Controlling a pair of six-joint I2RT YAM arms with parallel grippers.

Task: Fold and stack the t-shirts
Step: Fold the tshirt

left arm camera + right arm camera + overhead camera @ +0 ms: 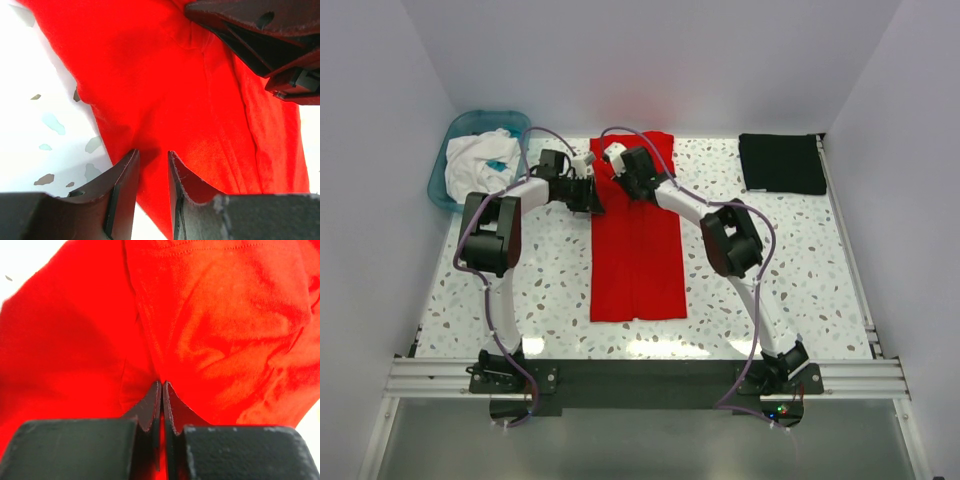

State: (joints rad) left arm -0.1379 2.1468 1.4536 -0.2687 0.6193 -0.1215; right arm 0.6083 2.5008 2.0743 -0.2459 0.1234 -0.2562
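Top external shows me the red t-shirt (638, 270) lying as a long strip down the middle of the tabletop (800, 260) — the black t-shirt (782, 163) sits folded at the far right corner. My right claw (162, 390) is pressed together on a pinch of red cloth near the far end. My left claw (152, 165) stands slightly apart, straddling the shirt's left edge.

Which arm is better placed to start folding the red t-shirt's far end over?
Right, probably: the right gripper is shut on the red t-shirt at its far end. The left gripper sits at the shirt's edge with jaws parted, grip unclear.
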